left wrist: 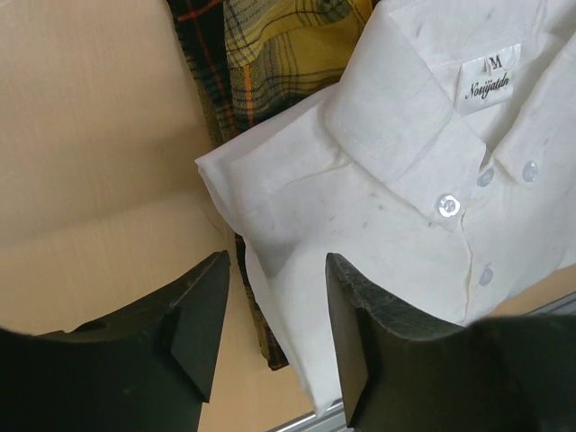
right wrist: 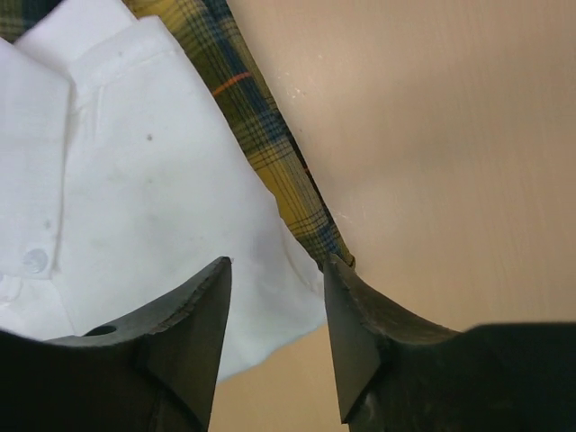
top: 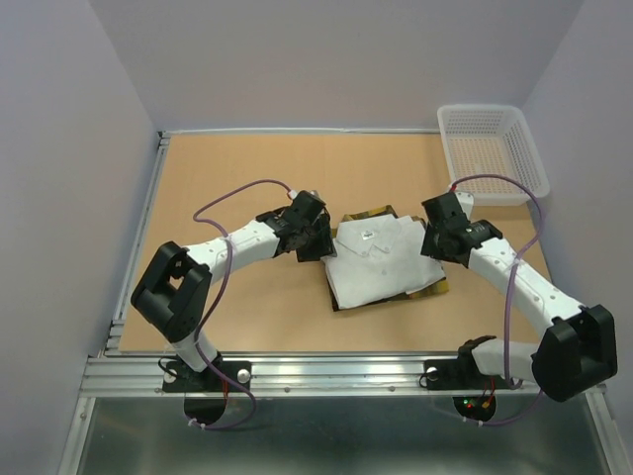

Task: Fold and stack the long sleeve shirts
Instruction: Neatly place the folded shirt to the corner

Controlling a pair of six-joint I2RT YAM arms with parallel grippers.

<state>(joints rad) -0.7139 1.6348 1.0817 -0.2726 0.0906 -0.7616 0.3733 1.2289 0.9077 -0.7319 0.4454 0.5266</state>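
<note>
A folded white long sleeve shirt (top: pixel 381 259) lies collar up on top of the folded yellow-and-dark plaid shirt (top: pixel 371 213), mid-table. The plaid one (left wrist: pixel 270 45) peeks out along the edges. My left gripper (top: pixel 318 242) hovers at the stack's left edge. It is open (left wrist: pixel 277 270), and the white shirt's (left wrist: pixel 405 180) folded side shows below the gap, not gripped. My right gripper (top: pixel 435 242) is at the right edge, also open (right wrist: pixel 276 270), above the white shirt's corner (right wrist: pixel 153 180) and the plaid strip (right wrist: pixel 270 153).
A white plastic mesh basket (top: pixel 492 148) stands at the back right corner. An aluminium rail (top: pixel 326 371) runs along the table's near edge by the arm bases. White walls close in the table on the left, back and right.
</note>
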